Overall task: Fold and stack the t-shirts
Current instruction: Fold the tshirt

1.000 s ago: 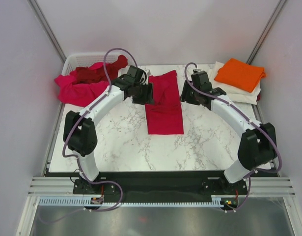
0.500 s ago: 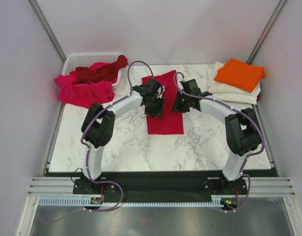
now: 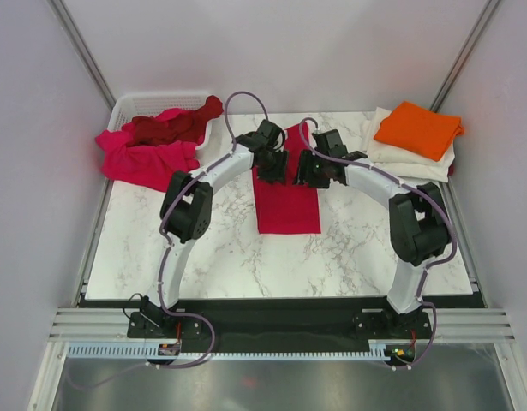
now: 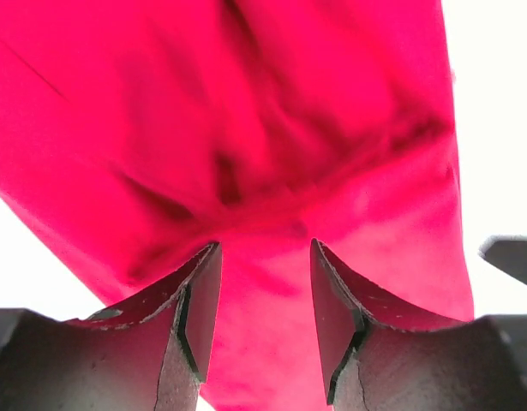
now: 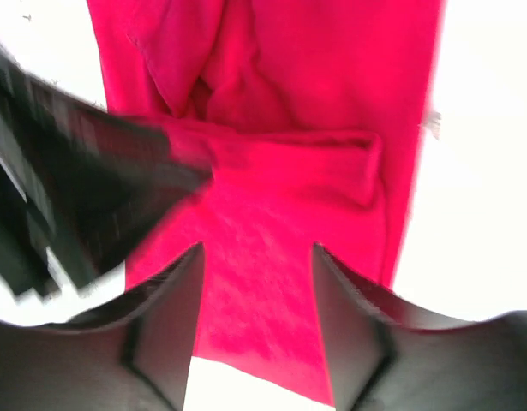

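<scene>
A crimson red t-shirt [image 3: 287, 205] lies on the marble table as a long narrow strip, and fills the left wrist view [image 4: 246, 128] and the right wrist view [image 5: 289, 197]. My left gripper [image 3: 274, 165] is open just above its far part, left of centre, with red cloth between the fingertips [image 4: 265, 291]. My right gripper [image 3: 308, 169] is open over the same part, right of centre [image 5: 256, 291]. An orange t-shirt [image 3: 417, 128] lies folded on a cream-white one [image 3: 409, 163] at the far right. A magenta-pink t-shirt [image 3: 143, 158] and a dark maroon one [image 3: 169, 127] spill from the basket.
A white plastic basket [image 3: 130, 104] stands at the far left corner. The marble table [image 3: 212, 257] ends at a black strip near the arm bases. Grey walls close in both sides. The left gripper shows as a black blur in the right wrist view [image 5: 83, 197].
Both grippers have swung inward from the sides of the red shirt and now hang close together over its far part. The shirt's near half has not moved.
</scene>
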### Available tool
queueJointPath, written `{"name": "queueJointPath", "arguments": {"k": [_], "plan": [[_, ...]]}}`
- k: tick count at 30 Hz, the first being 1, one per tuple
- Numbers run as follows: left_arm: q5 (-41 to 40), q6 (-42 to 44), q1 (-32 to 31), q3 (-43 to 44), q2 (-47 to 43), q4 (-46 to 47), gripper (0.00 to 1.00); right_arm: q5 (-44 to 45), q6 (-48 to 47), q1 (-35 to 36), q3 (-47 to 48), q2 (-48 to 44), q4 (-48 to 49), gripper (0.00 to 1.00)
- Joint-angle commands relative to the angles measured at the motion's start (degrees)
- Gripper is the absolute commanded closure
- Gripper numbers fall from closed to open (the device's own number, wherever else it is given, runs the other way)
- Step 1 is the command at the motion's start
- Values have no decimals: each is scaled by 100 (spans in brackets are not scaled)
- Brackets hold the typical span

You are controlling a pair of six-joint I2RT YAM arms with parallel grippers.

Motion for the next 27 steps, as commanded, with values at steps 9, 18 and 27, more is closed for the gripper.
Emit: {"name": "queueJointPath", "arguments": {"k": [9, 18, 27], "plan": [[-112, 277, 452, 1232, -11, -224, 47, 375, -287, -16, -675, -1549, -267, 28], [256, 40, 373, -1719, -2452, 83, 36, -91, -209, -95, -2035, -2059, -31, 7], [1382, -654, 373, -5289, -3968, 2490, 25, -803, 214, -112, -3347, -2262, 831, 2]]}}
